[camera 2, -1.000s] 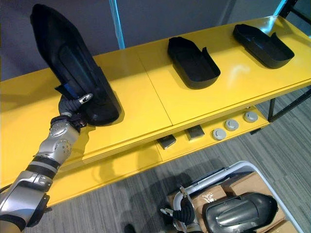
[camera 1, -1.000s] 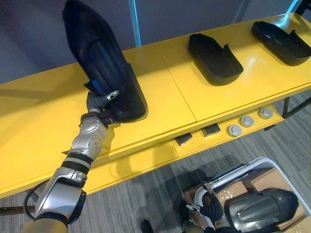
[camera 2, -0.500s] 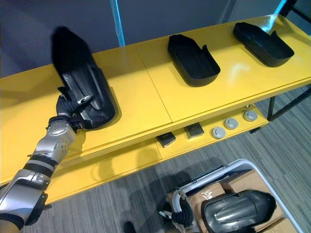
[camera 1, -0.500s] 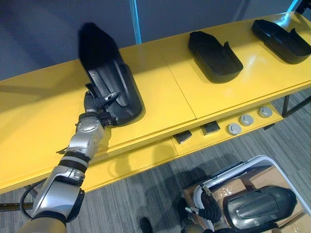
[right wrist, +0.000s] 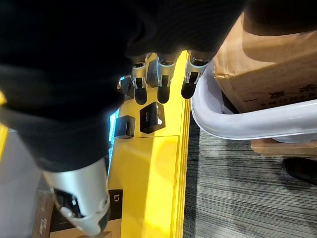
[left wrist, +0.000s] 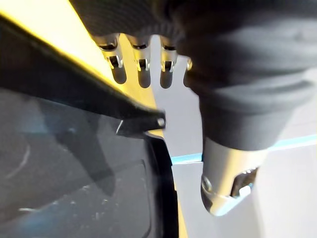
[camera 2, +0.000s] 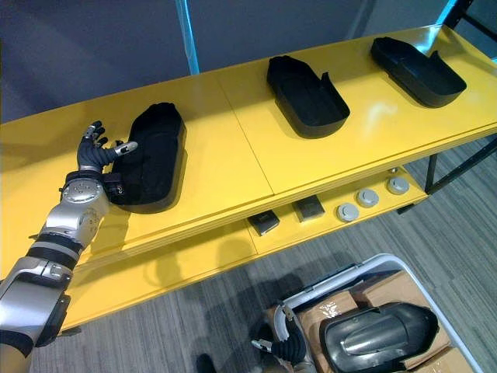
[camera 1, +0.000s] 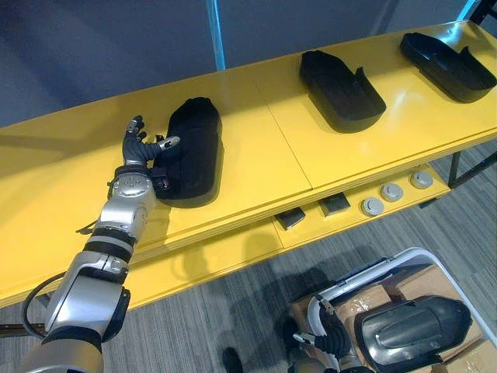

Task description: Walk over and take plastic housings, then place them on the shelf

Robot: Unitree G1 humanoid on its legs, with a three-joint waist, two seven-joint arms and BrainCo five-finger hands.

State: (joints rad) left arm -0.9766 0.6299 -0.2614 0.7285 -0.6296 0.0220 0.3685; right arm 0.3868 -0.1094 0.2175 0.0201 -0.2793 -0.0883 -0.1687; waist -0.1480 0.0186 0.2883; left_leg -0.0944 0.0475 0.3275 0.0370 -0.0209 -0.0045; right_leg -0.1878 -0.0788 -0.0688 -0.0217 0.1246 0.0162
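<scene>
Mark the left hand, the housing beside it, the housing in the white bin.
left hand (camera 1: 142, 155): left eye view, its back.
housing beside it (camera 1: 194, 148): left eye view, shell middle.
housing in the white bin (camera 1: 411, 334): left eye view, top face.

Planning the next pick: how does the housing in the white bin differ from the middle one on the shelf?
Bin housing: rounded back up, glossy grey; middle housing: hollow side up, matte black. Bin housing sits among cardboard boxes; middle housing on the yellow shelf. Both elongated.
</scene>
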